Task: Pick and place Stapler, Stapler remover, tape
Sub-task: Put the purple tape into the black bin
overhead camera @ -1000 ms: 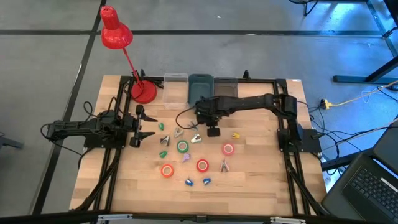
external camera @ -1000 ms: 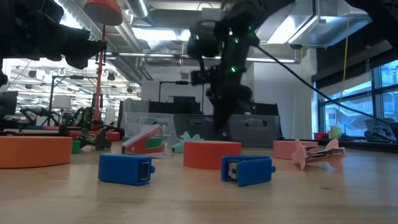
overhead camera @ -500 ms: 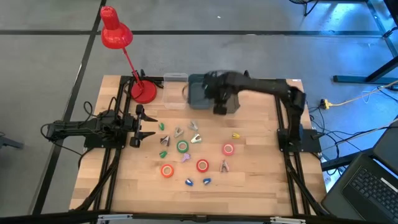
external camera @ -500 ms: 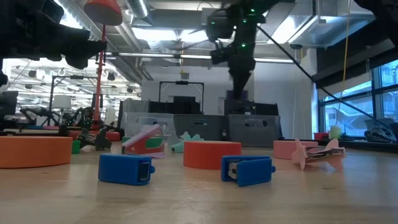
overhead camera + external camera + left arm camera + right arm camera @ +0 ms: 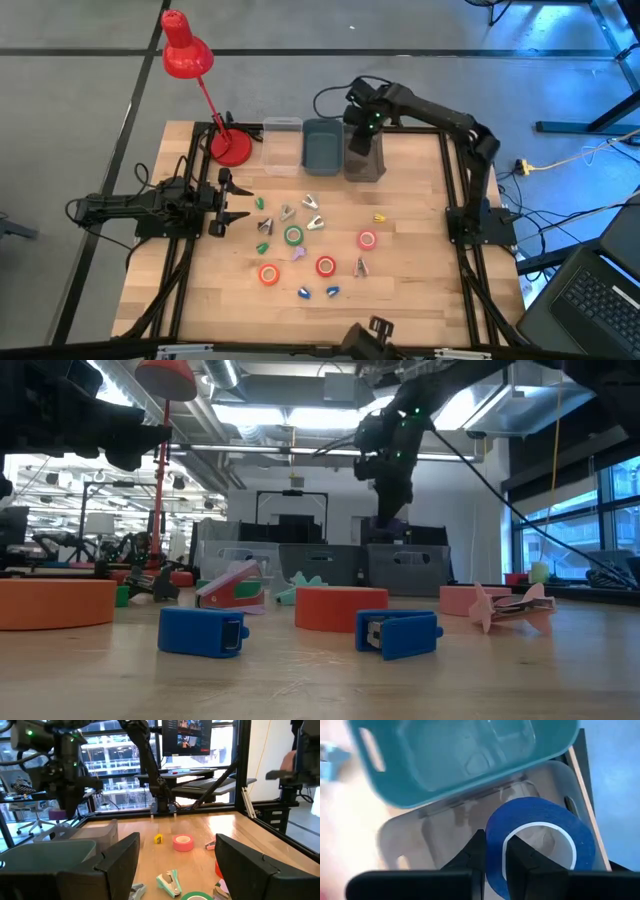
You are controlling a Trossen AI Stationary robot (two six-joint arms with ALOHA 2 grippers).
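Blue tape [image 5: 540, 845], a smooth flat ring, pinched in right jaws; left jaws gape.

table: pale wooden plank top [image 5: 400, 280], smooth, faint satin sheen | far bins: teal plastic bin [image 5: 465, 755], glossy; clear plastic bin [image 5: 420, 837], translucent, smooth | blue tape roll [image 5: 540, 847]: matt, papery, pale core | red desk lamp [image 5: 185, 55]: glossy shade | near blue blocks [image 5: 200, 630]: matt plastic
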